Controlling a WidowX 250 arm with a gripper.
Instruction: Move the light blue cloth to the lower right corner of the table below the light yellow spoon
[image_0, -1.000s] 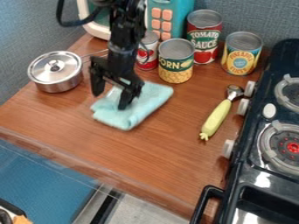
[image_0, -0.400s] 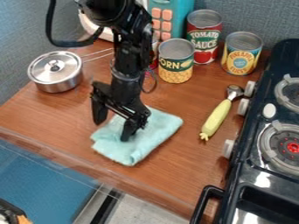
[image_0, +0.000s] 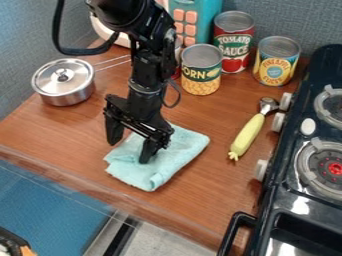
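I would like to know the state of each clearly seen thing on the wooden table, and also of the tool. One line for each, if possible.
Tool: open, at the cloth
Light blue cloth: folded, lying down
Metal pot: upright, lid on
Light yellow spoon: lying down
Front can: upright
Tall red can: upright
Yellow-and-blue can: upright
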